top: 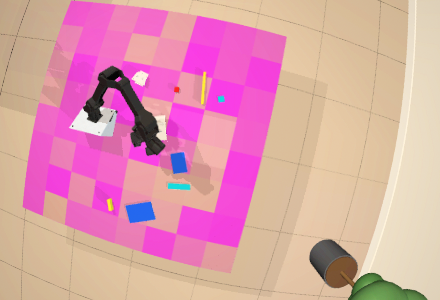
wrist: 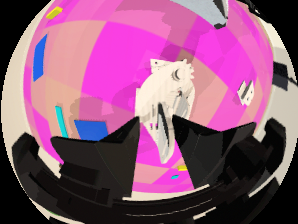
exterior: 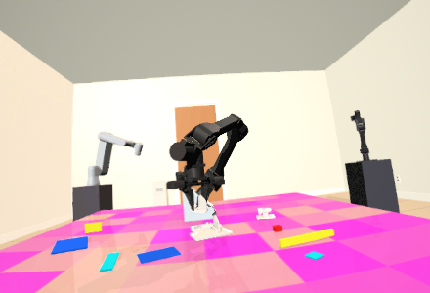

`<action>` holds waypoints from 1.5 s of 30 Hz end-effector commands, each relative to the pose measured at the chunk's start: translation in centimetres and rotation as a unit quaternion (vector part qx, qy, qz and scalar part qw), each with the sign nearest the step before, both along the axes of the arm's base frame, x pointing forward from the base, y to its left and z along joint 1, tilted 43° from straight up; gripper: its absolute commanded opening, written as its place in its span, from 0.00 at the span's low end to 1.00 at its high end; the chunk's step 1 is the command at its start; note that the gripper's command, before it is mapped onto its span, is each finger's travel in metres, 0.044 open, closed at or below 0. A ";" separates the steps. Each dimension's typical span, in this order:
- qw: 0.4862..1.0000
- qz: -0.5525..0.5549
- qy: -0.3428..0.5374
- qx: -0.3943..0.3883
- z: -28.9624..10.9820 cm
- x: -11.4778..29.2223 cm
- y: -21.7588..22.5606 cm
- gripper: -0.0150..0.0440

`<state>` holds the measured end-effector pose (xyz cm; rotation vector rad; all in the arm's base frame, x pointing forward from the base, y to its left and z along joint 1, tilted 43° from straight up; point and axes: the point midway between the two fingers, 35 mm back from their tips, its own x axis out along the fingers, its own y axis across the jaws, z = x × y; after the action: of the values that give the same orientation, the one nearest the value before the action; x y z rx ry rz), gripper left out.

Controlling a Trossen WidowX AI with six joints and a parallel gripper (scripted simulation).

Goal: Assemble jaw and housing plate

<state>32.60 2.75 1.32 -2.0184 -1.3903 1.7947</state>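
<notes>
Magenta-and-tan checkered flat surface (top: 245, 170) (exterior: 342, 269) (wrist: 105, 55). Near pincer (top: 157, 151) (exterior: 199, 208) (wrist: 156, 120): white plastic base (top: 162, 127) (exterior: 210, 234) (wrist: 156, 65), blue flat rectangle (top: 179, 163) (exterior: 158, 255) (wrist: 91, 130). Farther from pincer: cyan bar (top: 179, 186) (exterior: 109, 262) (wrist: 61, 121), red cube (top: 176, 89) (exterior: 278, 228), long yellow bar (top: 203, 88) (exterior: 307, 237) (wrist: 183, 168).
</notes>
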 end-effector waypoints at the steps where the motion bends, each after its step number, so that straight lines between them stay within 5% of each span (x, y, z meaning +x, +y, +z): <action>1: 1.000 -0.001 0.000 0.002 -0.1 0.0 0.2 0.48; 45: 1.000 0.001 -0.002 0.004 -3.6 -0.6 3.5 0.48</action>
<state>32.01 6.22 -2.32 -2.0209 -1.4033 1.7894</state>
